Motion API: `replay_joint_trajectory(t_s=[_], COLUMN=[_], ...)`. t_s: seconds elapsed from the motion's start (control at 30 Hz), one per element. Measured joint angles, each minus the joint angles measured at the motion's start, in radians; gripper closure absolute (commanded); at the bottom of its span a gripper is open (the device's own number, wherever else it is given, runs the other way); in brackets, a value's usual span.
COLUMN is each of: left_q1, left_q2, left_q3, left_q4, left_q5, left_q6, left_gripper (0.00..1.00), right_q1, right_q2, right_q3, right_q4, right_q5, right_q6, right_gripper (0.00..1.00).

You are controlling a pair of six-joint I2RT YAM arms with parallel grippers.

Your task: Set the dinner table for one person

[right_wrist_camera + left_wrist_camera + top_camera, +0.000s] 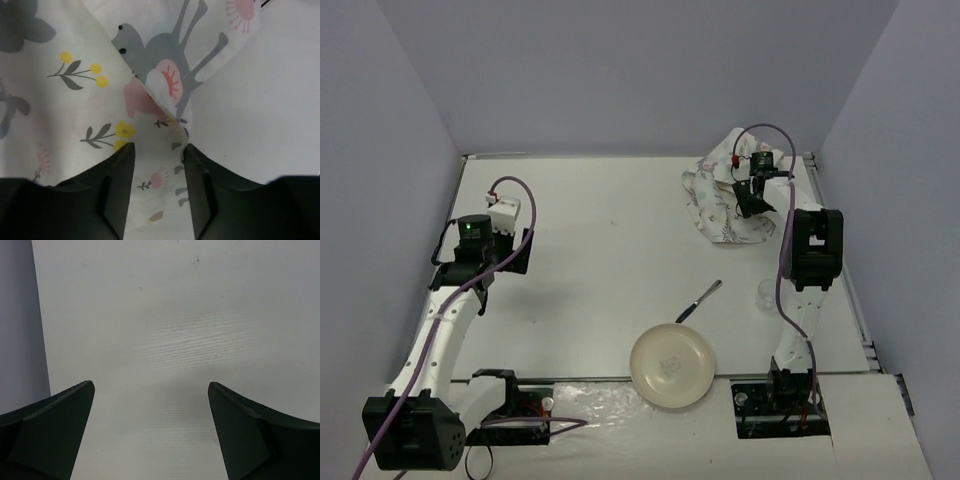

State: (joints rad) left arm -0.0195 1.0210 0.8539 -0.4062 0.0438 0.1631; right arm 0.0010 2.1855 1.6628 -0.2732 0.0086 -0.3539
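The white tabletop (pixel 600 240) is enclosed by a left wall (pixel 380 150), a far wall (pixel 630 70) and a right wall (pixel 910 180), all plain, lavender-grey and evenly lit.

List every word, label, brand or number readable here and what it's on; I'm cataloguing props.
No text can be read in any view.
plate: a faint mark at its centre, too small and blurred to read.
placemat: printed flowers and animals only, no words.

Cream plate (pixel 671 366), utensil (pixel 700 300) just beyond, crumpled placemat (pixel 705 205) (animal print)
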Motion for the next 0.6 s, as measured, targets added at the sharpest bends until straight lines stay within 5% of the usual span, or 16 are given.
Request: replay_joint_trajectory(t_s=[0.33, 0.6], left_q1=[-0.007, -0.007], left_q2=[0.035, 0.035], left_q3=[0.0, 0.001], left_q4=[0.015, 0.015], left_q5=[-0.019, -0.04], left_q6=[0.009, 0.017], left_gripper=[0.03, 0.03], right_q1=[-0.035, -0.04], right_q2=[0.029, -0.106], right_q3=[0.042, 0.17], right_q4=[-0.035, -0.085], right_q5=[-0.029, -0.063], right_q6=[0.003, 0.018], right_gripper=[1.0, 1.0])
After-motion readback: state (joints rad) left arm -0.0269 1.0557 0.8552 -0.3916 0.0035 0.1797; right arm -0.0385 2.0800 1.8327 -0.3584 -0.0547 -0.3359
